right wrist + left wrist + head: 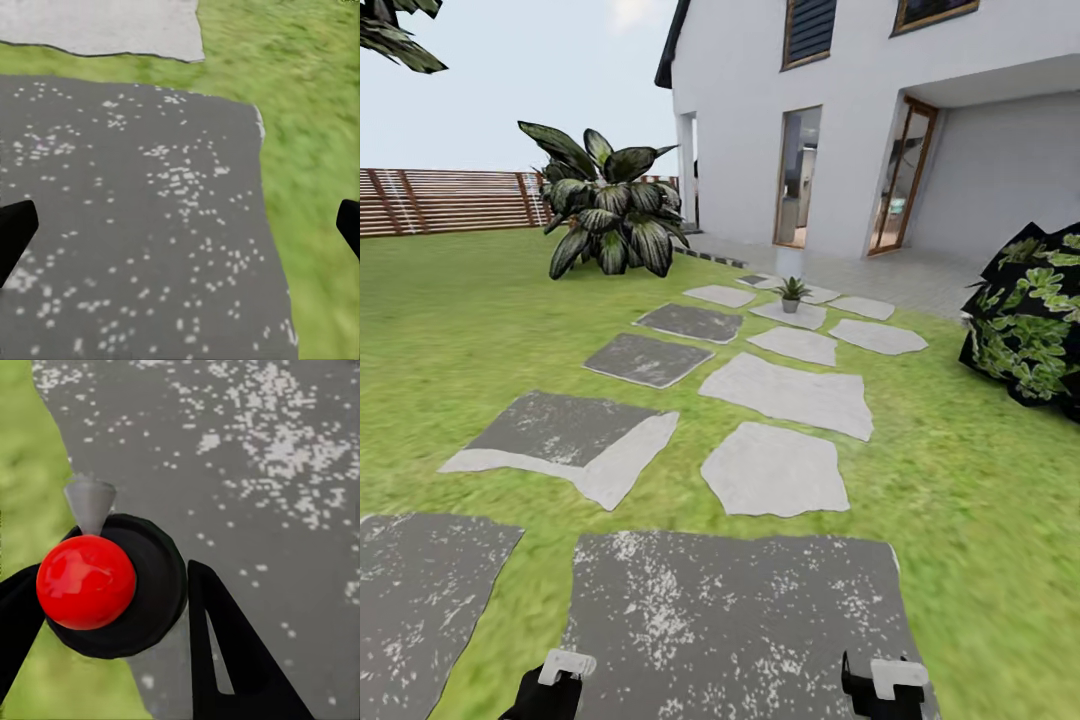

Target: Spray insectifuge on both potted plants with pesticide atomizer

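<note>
Right gripper (187,225) is hanging spread and empty, left gripper (112,619) grip untellable around a black red-balled disc (86,581); small green potted plant (791,292) is standing far ahead on a pale grey stepping stone (788,318), so spray is likely falling short.

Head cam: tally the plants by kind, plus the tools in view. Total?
Small potted plant: 1
Large broad-leaved shrub: 1
Dark bush: 1
Overhanging tree branch: 1
Tools: 2, left tool and right tool
Total: 6
</note>
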